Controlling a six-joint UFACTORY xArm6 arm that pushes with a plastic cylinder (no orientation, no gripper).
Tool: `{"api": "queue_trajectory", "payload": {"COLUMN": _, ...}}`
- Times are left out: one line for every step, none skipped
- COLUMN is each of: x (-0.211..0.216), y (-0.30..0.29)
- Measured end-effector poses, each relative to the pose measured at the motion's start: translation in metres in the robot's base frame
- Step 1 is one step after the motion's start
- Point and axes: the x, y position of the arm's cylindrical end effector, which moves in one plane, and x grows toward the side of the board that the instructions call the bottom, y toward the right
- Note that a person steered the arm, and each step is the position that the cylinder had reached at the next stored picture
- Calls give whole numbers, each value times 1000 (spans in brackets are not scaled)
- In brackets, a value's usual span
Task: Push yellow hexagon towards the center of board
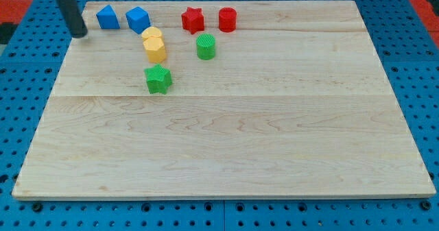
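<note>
The yellow hexagon (pixel 155 49) sits on the wooden board (pixel 233 149) in the upper left part, touching a second yellow block (pixel 151 33) just above it. My tip (pixel 80 34) is at the board's top left corner, well to the left of the yellow hexagon and left of the blue blocks. It touches no block.
A blue triangular block (pixel 107 17) and a blue cube-like block (pixel 137 18) lie at the top left. A red star (pixel 193 19) and a red cylinder (pixel 227 18) lie at top centre. A green cylinder (pixel 206 46) and a green star (pixel 158 79) lie near the hexagon.
</note>
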Motion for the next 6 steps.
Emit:
{"api": "queue_trajectory", "payload": {"x": -4, "y": 25}}
{"api": "queue_trajectory", "payload": {"x": 17, "y": 102}}
{"api": "queue_trajectory", "payload": {"x": 39, "y": 139}}
{"api": "queue_trajectory", "payload": {"x": 63, "y": 181}}
{"api": "queue_trajectory", "payload": {"x": 80, "y": 217}}
{"api": "queue_trajectory", "payload": {"x": 82, "y": 247}}
